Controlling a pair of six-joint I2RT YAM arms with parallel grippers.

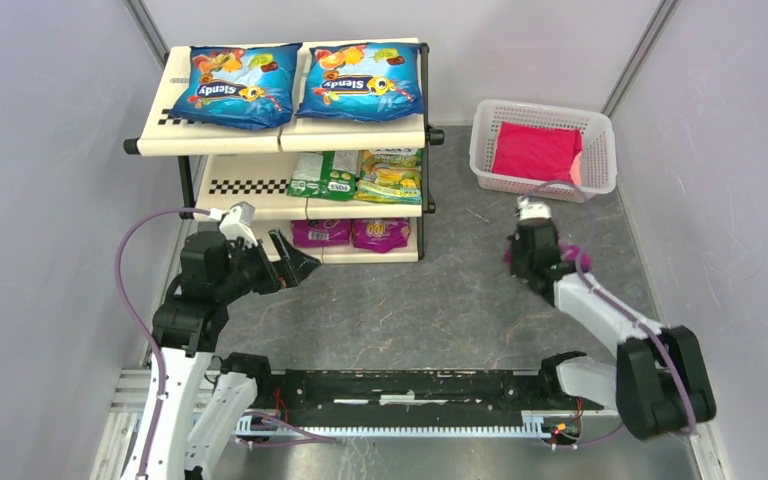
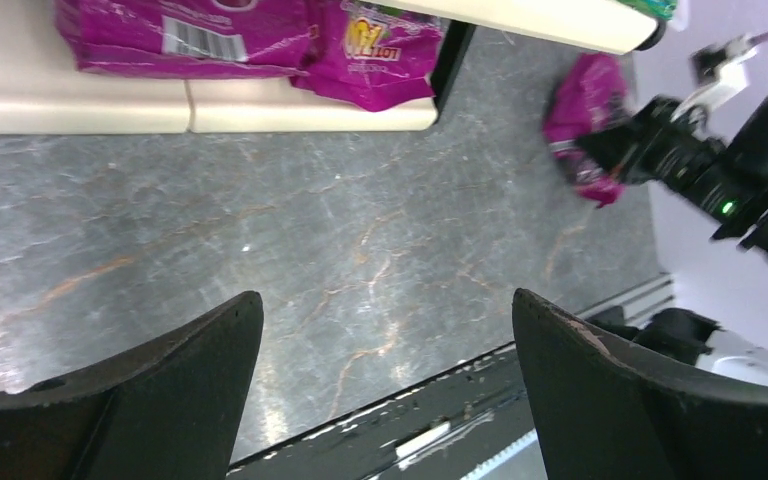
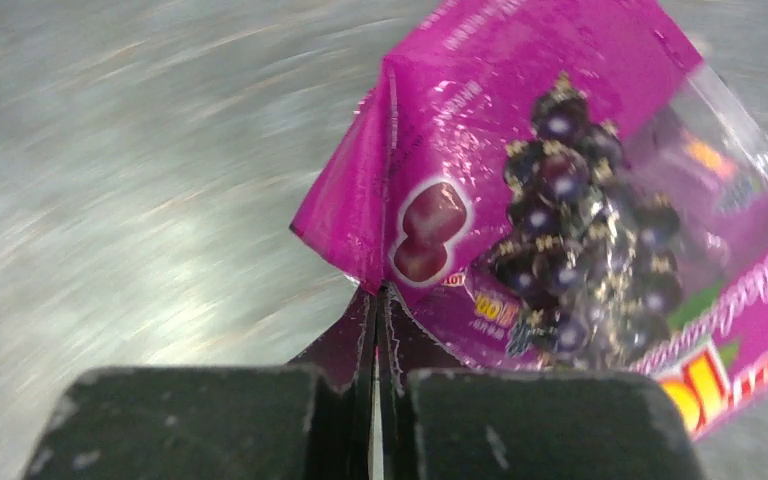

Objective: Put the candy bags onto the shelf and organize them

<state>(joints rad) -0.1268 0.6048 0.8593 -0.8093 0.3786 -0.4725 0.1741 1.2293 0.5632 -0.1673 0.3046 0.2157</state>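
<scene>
The left hand [image 1: 295, 262] gapes wide, nothing between its black fingers, just in front of the cream, black-framed stepped shelf [image 1: 245, 203]. Its tiers carry two glossy blue bags [image 1: 235, 85] on top, two green-yellow bags [image 1: 325, 175] in the middle and two purple bags [image 1: 380, 234] lowest, all lying flat. Right of it, over the grey veined tabletop [image 1: 440, 300], the right hand [image 3: 377, 372] pinches the crimped corner of a crinkly grape-print bag [image 3: 560, 200], long axis slanting away from the fingers, near the white mesh basket [image 1: 480, 150].
</scene>
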